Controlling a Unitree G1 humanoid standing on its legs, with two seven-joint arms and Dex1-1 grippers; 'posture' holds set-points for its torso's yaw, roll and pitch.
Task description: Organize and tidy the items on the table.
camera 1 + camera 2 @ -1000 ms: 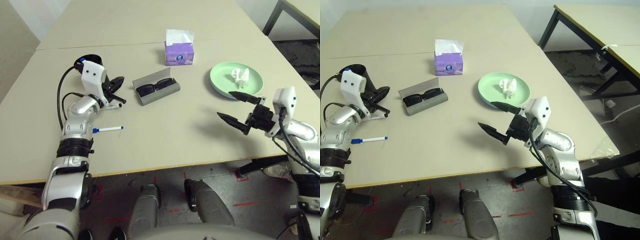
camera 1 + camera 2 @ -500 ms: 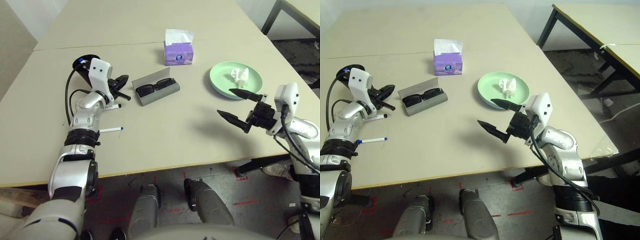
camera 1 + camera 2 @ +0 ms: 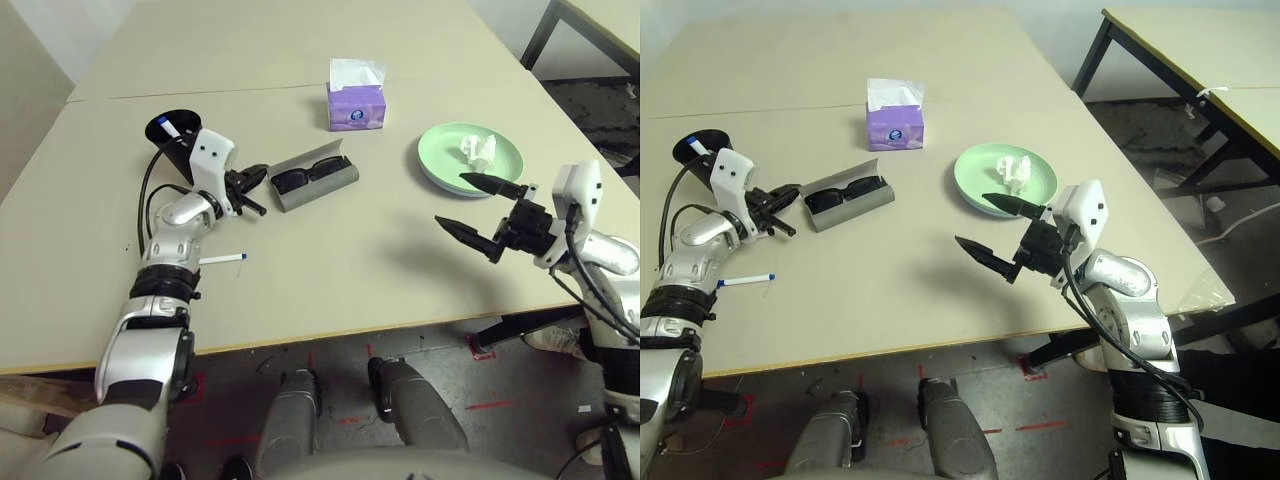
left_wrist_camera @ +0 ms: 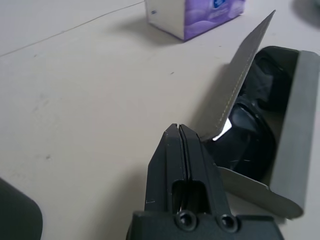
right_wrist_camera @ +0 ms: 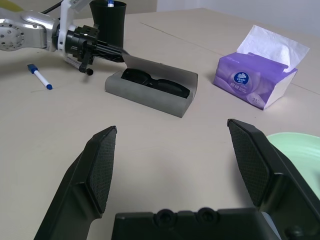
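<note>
The grey glasses case lies open on the table with the black sunglasses inside. My left gripper is shut and empty, with its tips right at the left end of the case's raised lid. Nearer me, a white marker with a blue cap lies beside my left forearm. A crumpled white tissue rests on the pale green plate at the right. In front of that plate my right gripper hovers open and empty, pointing toward the case.
A purple tissue box stands beyond the case. Behind my left gripper is a black cup with a blue-tipped item in it. The table's front edge runs close below both forearms. Another table stands to the right.
My left gripper has swung right, off the spot near the markers and up to the case's left end. The right gripper has barely shifted.
</note>
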